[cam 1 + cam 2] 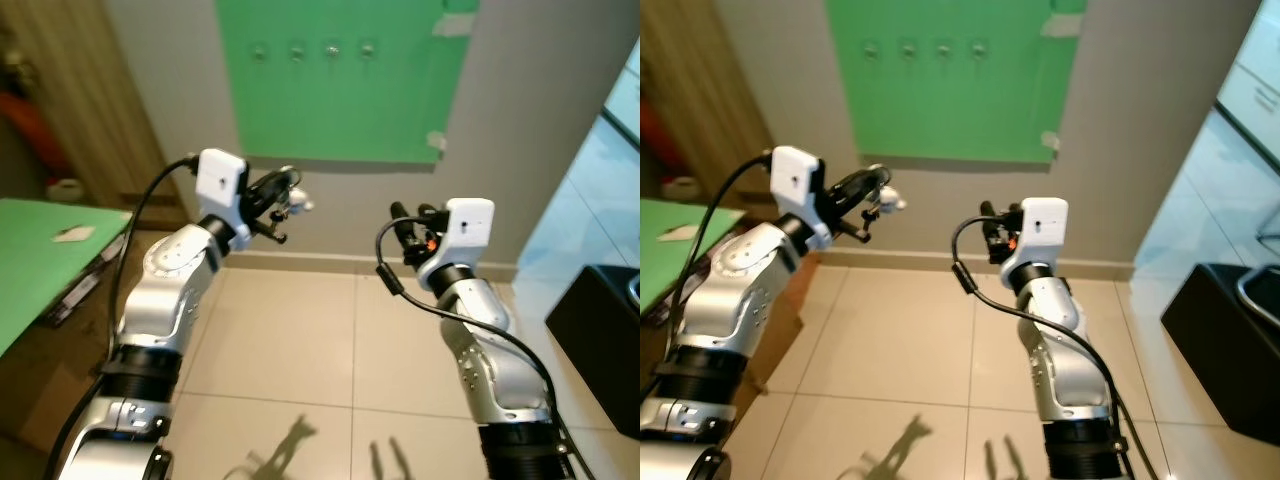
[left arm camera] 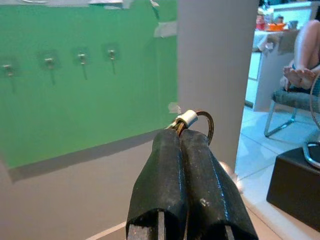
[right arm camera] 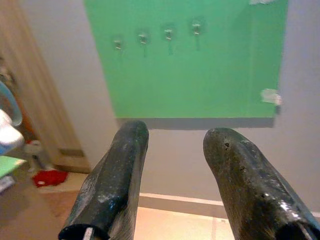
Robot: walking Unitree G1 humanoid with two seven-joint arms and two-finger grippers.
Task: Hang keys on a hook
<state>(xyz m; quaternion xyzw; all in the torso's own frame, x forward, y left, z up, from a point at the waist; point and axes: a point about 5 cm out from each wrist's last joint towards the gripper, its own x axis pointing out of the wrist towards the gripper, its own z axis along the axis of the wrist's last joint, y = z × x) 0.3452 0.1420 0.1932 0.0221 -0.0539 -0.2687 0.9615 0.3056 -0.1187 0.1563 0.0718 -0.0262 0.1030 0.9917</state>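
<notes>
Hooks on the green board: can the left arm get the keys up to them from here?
Probably yes. The left gripper, shut on the keys, sits below the hooks with nothing between them.

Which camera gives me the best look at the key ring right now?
The left wrist view: the key ring pokes out just past the shut left gripper, close up. In both eye views it is a small pale blur at the fingertips.
</notes>
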